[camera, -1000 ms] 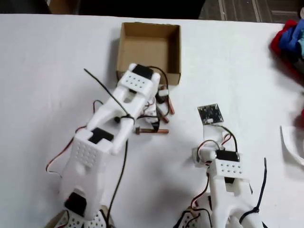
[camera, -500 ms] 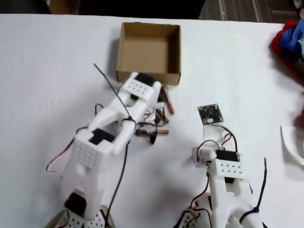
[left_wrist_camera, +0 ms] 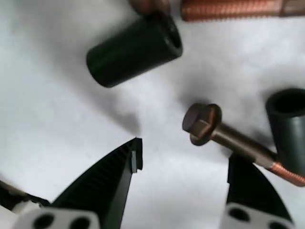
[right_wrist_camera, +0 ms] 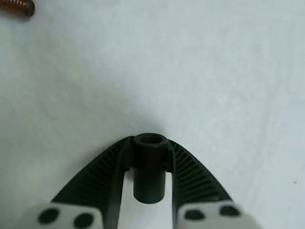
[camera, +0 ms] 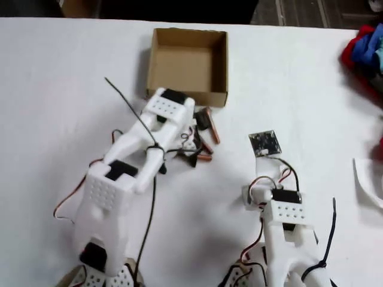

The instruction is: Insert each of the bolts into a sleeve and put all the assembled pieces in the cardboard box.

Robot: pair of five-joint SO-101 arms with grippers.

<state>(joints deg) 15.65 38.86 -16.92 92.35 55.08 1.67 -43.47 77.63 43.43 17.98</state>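
The cardboard box point(camera: 187, 95) sits open side up at the 12 o'clock side of the table point(camera: 72, 72). The left arm point(camera: 134, 164) stretches from 7 o'clock toward the box and ends just short of its near wall, over a small cluster of copper bolts point(camera: 212, 127) lying at about 5 o'clock from the box. In the left wrist view, the left gripper point(left_wrist_camera: 186, 162) has its jaws spread wide above the tabletop, gripping nothing. A bolt point(left_wrist_camera: 224, 138) lies flat just beyond the fingertips, its threaded end running against a black sleeve point(left_wrist_camera: 288, 126); whether it enters that sleeve cannot be told. A second sleeve point(left_wrist_camera: 136, 47) lies on its side, apart from that bolt, with another threaded bolt point(left_wrist_camera: 228, 8) just past it. The right arm point(camera: 286, 221) stands at the table's 5 o'clock. The right gripper point(right_wrist_camera: 149, 144) is clamped on a third sleeve point(right_wrist_camera: 150, 176), whose open bore faces away from the wrist, above bare tabletop. A bolt tip point(right_wrist_camera: 16, 7) lies well apart from it. A heap of red and blue cloth point(camera: 362, 45) sits at 2 o'clock.
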